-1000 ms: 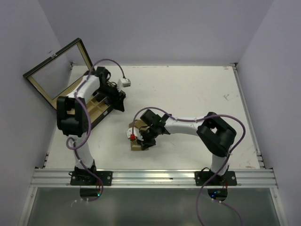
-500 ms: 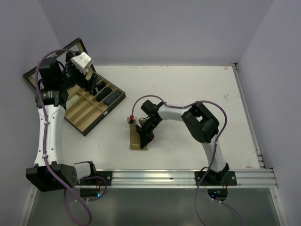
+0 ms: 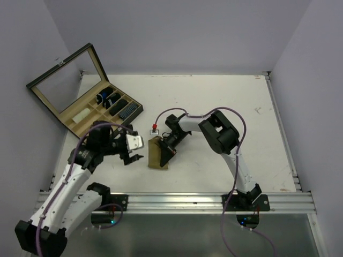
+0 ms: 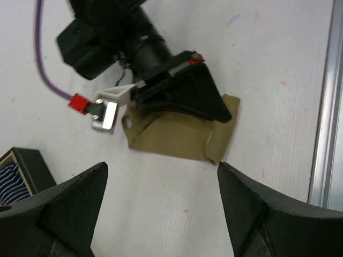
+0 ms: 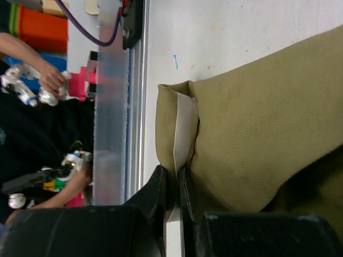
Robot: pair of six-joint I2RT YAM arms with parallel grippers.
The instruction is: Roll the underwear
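Underwear [image 3: 155, 157] lies folded into a crumpled olive-tan rectangle.

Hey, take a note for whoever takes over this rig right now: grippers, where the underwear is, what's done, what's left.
Left gripper: open, holding nothing, hovering just left of the underwear.
Right gripper: shut on a folded edge of the underwear.
Underwear: olive, lying mostly flat on the table, nearer the arms than the open organizer box.
Done: one edge pinched.
Left: the roll itself; no roll visible yet.
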